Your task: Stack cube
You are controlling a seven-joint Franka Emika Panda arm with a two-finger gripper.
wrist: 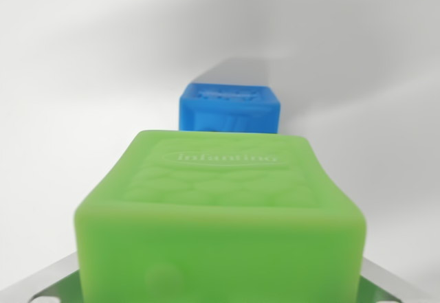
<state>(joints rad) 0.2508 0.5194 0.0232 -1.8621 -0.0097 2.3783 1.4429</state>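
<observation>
Green cube in the pincer's reach, blue cube waiting beyond: stacking not yet done.

The green cube (220,214) fills the near part of the wrist view, with metal pincer parts showing at its lower corners; it looks clamped on the cube, though the fingertips themselves are hidden, so I cannot tell for sure. The blue cube (230,107) sits farther off on the white counter (69,76), apart from the green one. Placing one on the other remains. Raised lettering on the green cube's top reads "Infantino".
</observation>
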